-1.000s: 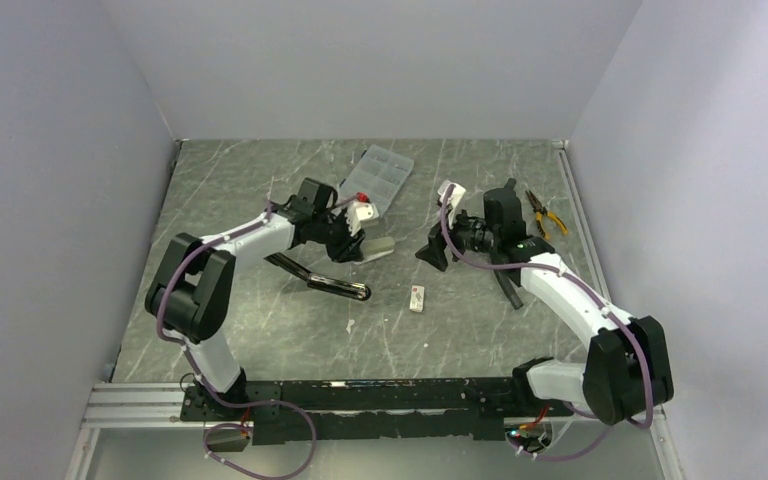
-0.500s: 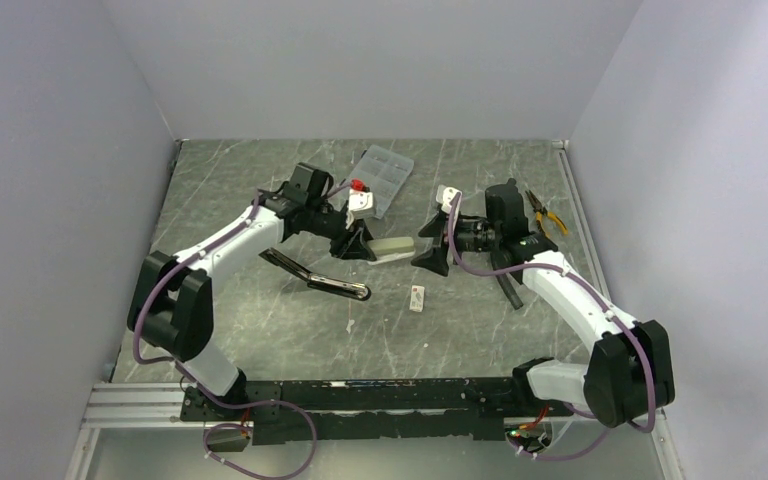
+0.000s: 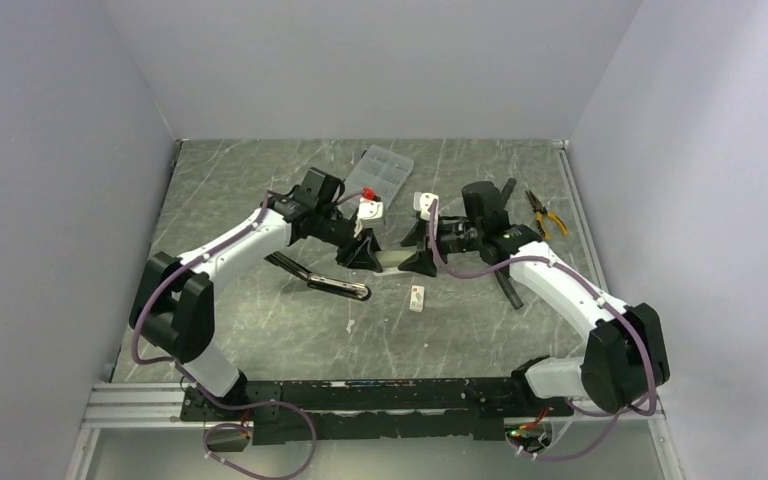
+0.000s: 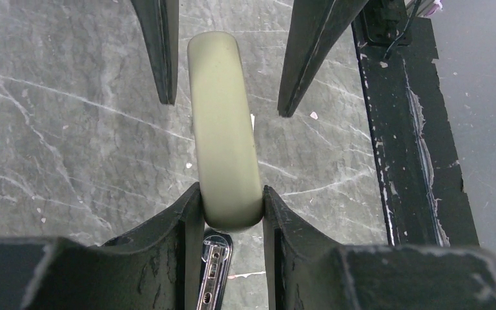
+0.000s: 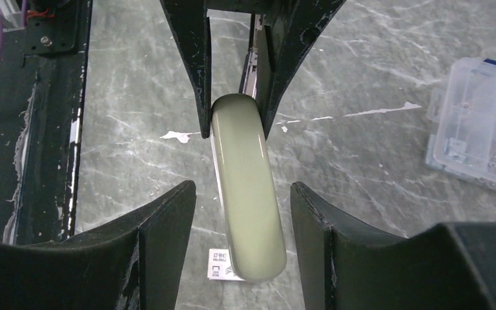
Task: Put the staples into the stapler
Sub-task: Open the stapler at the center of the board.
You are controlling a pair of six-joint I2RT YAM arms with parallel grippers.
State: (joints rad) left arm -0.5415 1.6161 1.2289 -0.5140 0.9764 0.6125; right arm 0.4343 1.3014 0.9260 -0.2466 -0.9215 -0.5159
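There is a pale green piece [image 3: 388,262] and a separate black and chrome stapler that lies open on the table. My left gripper [image 3: 364,254] is shut on one end of the pale piece [image 4: 223,129]. The chrome magazine [image 4: 212,271] shows just below its jaws. My right gripper [image 3: 416,258] is open, with its fingers on either side of the piece's other end [image 5: 248,194] and not touching it. The small white staple box with a red mark [image 3: 418,298] lies on the table in front and shows under the piece in the right wrist view [image 5: 218,266]. No loose staples can be made out.
A clear compartment case [image 3: 380,175] sits at the back and shows in the right wrist view [image 5: 481,129]. Orange-handled pliers [image 3: 545,213] lie at the back right. A black tool [image 3: 508,290] lies beside the right arm. The black rail [image 3: 380,392] runs along the near edge.
My right gripper has moved left until its open jaws straddle the free end of the pale piece. My left gripper has shifted a little right and up with the pale piece.
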